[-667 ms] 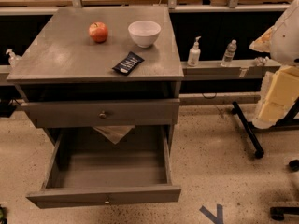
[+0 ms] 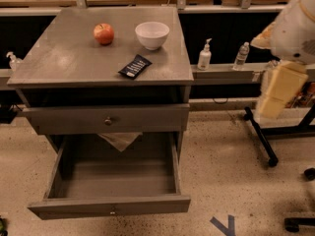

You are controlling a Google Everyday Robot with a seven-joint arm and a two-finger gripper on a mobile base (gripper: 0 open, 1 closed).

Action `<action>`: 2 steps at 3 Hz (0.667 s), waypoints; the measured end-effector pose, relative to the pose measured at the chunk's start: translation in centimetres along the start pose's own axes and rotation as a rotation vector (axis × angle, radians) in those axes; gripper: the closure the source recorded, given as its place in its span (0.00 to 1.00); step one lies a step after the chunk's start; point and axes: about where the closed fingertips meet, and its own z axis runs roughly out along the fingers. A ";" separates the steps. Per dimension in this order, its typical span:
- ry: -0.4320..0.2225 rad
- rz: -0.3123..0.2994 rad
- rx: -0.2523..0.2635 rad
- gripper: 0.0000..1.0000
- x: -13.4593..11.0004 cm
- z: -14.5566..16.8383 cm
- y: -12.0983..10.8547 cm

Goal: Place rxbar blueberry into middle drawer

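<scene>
Foreground: middle drawer [image 2: 110, 205] pulled out, ready. At right, gripper [image 2: 278, 89] has shifted slightly toward cabinet [image 2: 69, 58]; it is open. Farther, rxbar blueberry [image 2: 135, 66] unmoved atop cabinet: pickup not begun.

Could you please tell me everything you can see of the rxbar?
The rxbar is a small flat bar in a dark wrapper with white print. It lies flat and askew on the grey cabinet top, near the front edge, in front of the white bowl, touching nothing else. The gripper hangs well apart, beside the cabinet.
</scene>
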 end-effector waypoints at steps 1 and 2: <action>-0.043 -0.069 -0.015 0.00 -3.6 2.4 -3.5; -0.145 -0.147 -0.043 0.00 -9.9 5.3 -7.6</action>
